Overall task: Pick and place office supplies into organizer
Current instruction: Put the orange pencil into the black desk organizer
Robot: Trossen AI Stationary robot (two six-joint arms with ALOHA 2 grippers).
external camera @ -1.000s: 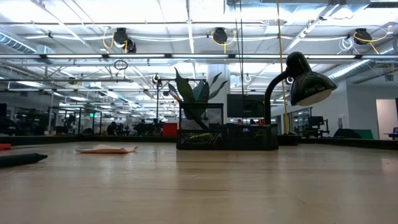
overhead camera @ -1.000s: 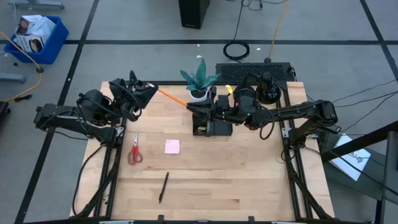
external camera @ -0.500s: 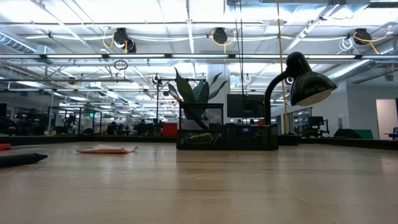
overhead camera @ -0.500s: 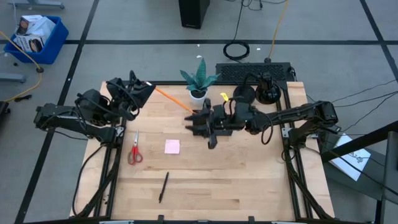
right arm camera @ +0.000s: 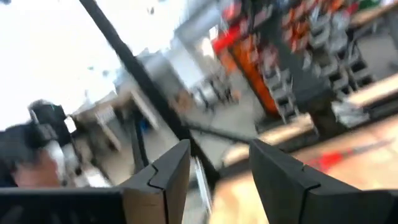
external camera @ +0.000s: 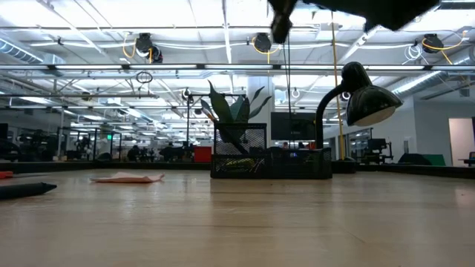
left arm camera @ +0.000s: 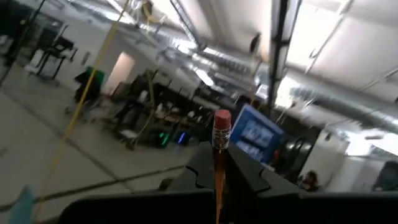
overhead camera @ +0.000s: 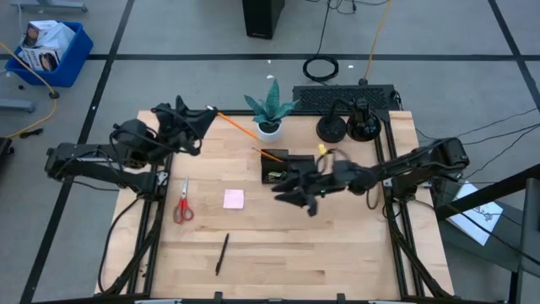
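High view: left tool (overhead camera: pixel 205 116), at ten o'clock, clenches an orange pencil (overhead camera: pixel 237 128), presumably bound for the organizer (overhead camera: pixel 278 167). Right tool (overhead camera: pixel 287 192) hangs released, empty, just beside it.

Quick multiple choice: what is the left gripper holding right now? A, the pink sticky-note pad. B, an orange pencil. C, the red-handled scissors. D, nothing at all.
B: the left gripper is shut on an orange pencil, whose eraser end shows between the fingers in the left wrist view; the scissors and sticky-note pad lie on the table.
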